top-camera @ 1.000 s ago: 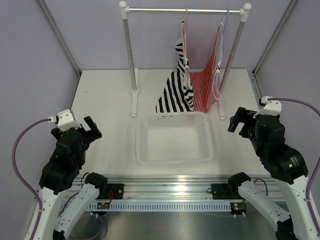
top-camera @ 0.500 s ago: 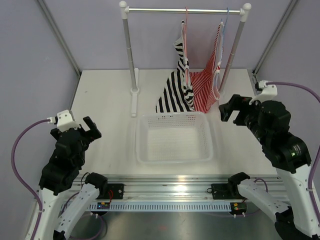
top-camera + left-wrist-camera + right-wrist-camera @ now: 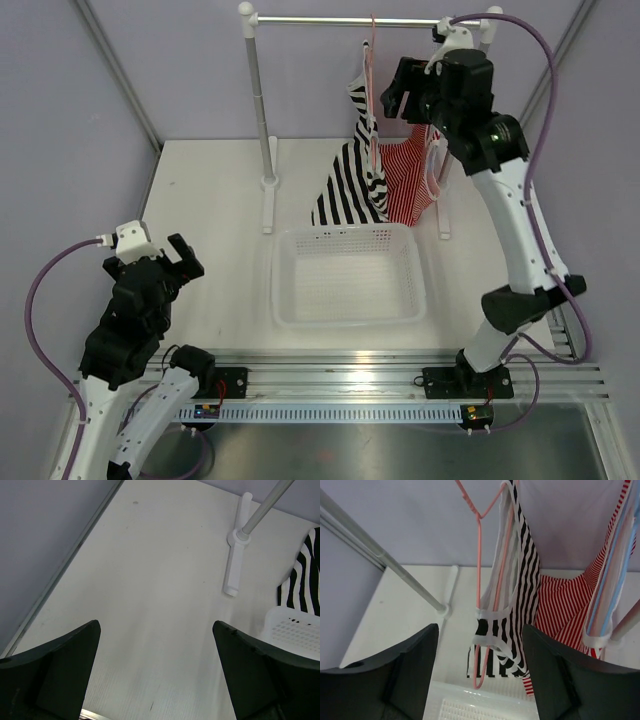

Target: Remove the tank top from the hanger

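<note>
The black-and-white striped tank top point(image 3: 352, 180) hangs on a thin pink hanger point(image 3: 370, 60) from the rail point(image 3: 310, 20) at the back. In the right wrist view the tank top point(image 3: 517, 595) and pink hanger point(image 3: 480, 570) hang between and beyond my fingers. My right gripper point(image 3: 398, 92) is raised high beside the hanger, just to its right, open and empty; it also shows in its wrist view point(image 3: 480, 680). My left gripper point(image 3: 168, 258) is open and empty low at the left, over bare table point(image 3: 155, 670).
A red-and-white thin-striped top point(image 3: 412, 180) hangs on a light blue hanger point(image 3: 615, 580) just right of the tank top. A white basket point(image 3: 348, 275) stands in front of the rack. The rack's posts point(image 3: 258, 110) and feet point(image 3: 235, 565) stand on the table.
My right arm has swung up and back from the right of the basket to rail height beside the pink hanger. The left arm has not moved.
</note>
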`<state>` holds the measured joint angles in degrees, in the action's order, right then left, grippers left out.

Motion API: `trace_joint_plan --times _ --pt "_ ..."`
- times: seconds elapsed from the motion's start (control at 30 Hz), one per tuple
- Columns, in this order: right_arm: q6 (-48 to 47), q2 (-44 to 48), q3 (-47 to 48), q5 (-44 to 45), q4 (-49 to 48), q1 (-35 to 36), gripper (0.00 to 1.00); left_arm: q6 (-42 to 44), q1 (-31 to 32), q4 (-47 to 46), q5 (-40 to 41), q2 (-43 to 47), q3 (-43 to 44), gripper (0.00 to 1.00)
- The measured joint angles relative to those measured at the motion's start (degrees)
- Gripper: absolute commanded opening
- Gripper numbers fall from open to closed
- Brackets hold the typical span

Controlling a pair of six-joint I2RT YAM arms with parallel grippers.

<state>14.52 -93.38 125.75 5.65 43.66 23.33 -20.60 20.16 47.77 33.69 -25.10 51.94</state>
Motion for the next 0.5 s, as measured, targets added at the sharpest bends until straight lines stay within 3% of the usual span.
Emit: trace_joint_plan --times 0.23,0.4,0.5 --pt "-3.8 -17.7 13.8 1.0 4.7 0.0 0.68 0.0 0.0 -0.3 -0.4 0.0 0.0 0.99" --pt "-6.5 -25.2 21.9 2.0 5.9 0.0 0.59 0.0 -0.1 -0.7 -0.6 0.0 0.0 0.99" --pt "-7.5 -26.7 22.1 2.3 5.9 0.0 0.44 0.0 -0.1 -0.9 -0.8 0.0 0.0 0.99"
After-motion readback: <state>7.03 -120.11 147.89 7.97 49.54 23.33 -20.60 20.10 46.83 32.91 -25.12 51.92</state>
